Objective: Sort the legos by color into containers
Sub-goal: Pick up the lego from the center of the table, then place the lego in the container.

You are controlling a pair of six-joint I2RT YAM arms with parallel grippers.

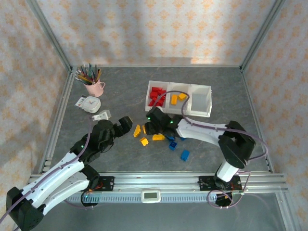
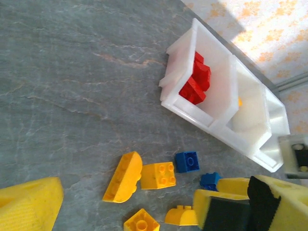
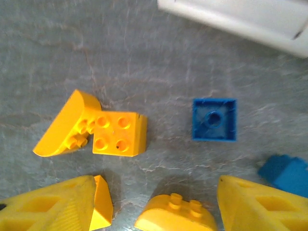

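Note:
The containers (image 1: 179, 85) form one white tray at the back: red legos (image 1: 156, 95) fill the left bin and yellow ones (image 1: 177, 98) lie in the middle bin. Loose yellow legos (image 1: 144, 141) and blue legos (image 1: 185, 155) are scattered in front of the tray. My right gripper (image 3: 156, 183) is open low over the table. A yellow curved brick (image 3: 175, 216) lies between its fingers, touching neither. A second yellow brick (image 3: 102, 202) lies on the table, partly hidden by the left finger (image 3: 53, 204). My left gripper (image 1: 126, 123) is open and holds nothing, just left of the pile.
A yellow square brick (image 3: 119, 133) leans on a long curved one (image 3: 67, 124), and a blue square brick (image 3: 214, 119) lies upside down nearby. A pink mug of pencils (image 1: 94, 86) and a small white clock (image 1: 89, 103) stand at the back left.

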